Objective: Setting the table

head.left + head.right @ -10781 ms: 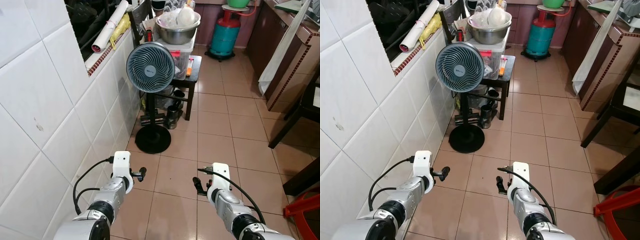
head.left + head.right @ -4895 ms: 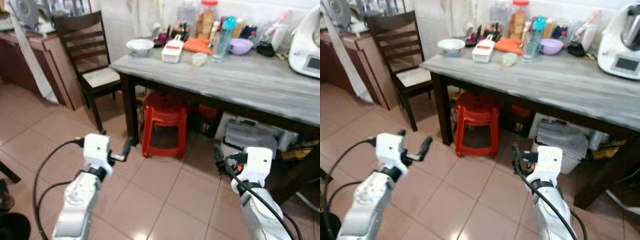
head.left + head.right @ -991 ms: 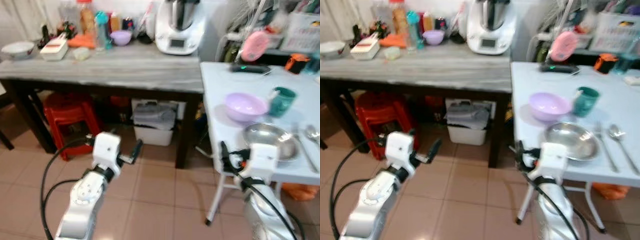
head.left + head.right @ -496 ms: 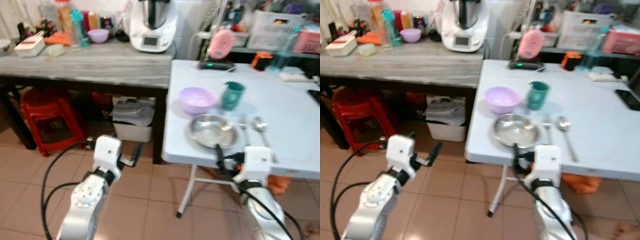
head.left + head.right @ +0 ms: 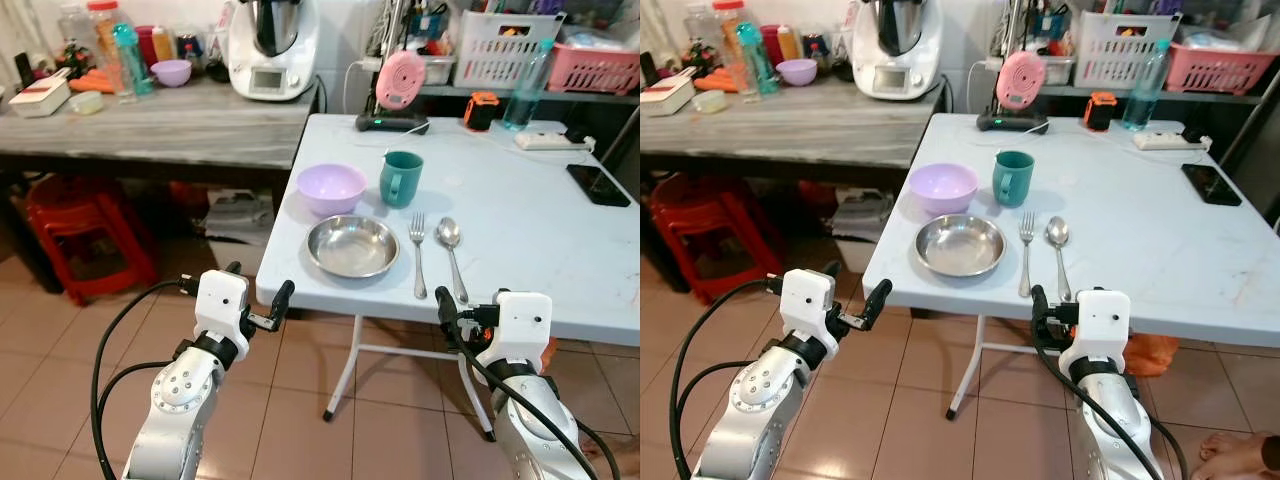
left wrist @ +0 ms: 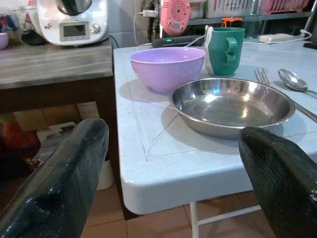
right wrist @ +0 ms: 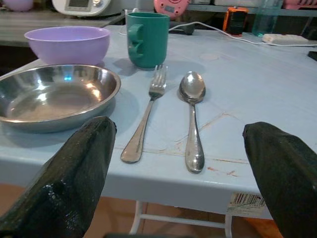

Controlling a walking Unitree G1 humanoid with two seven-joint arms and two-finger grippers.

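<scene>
The robot has swung round from the grey counter and now faces the white tabletop. There a steel plate sits near the front edge, fork and spoon just beside it. Left gripper and right gripper hover at the edge, both spread wide, empty.

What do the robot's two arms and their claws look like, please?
Both arms are silver with dark joint rings and a white boxy wrist block. The left claw and right claw each have two long black textured fingers. Loose black cables loop beside each arm.
</scene>
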